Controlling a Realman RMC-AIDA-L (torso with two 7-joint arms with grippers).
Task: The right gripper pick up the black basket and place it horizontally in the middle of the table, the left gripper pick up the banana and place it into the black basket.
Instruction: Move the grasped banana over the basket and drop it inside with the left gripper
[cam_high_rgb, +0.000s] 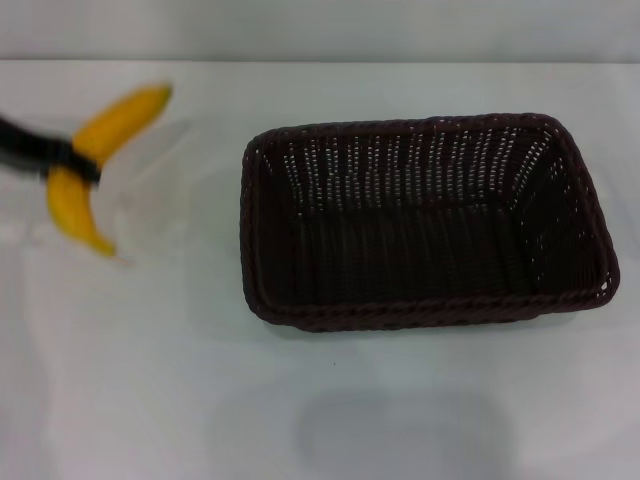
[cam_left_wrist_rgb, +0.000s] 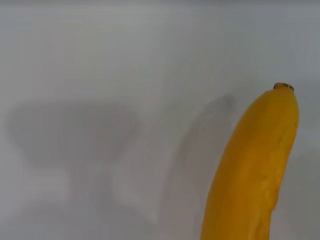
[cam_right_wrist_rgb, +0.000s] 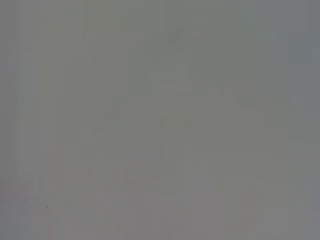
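Observation:
The black basket (cam_high_rgb: 425, 220) lies lengthwise across the middle of the white table (cam_high_rgb: 320, 400), open side up and with nothing in it. At the far left, my left gripper (cam_high_rgb: 78, 158) is shut on the yellow banana (cam_high_rgb: 100, 160), gripping it near its middle and holding it above the table, well left of the basket. The left wrist view shows the banana (cam_left_wrist_rgb: 252, 175) close up, its dark tip up, over bare table with its shadow below. My right gripper is out of view; its wrist view shows only a plain grey surface.
Bare white tabletop surrounds the basket, with a broad strip between basket and banana and more in front. A pale wall runs along the table's far edge.

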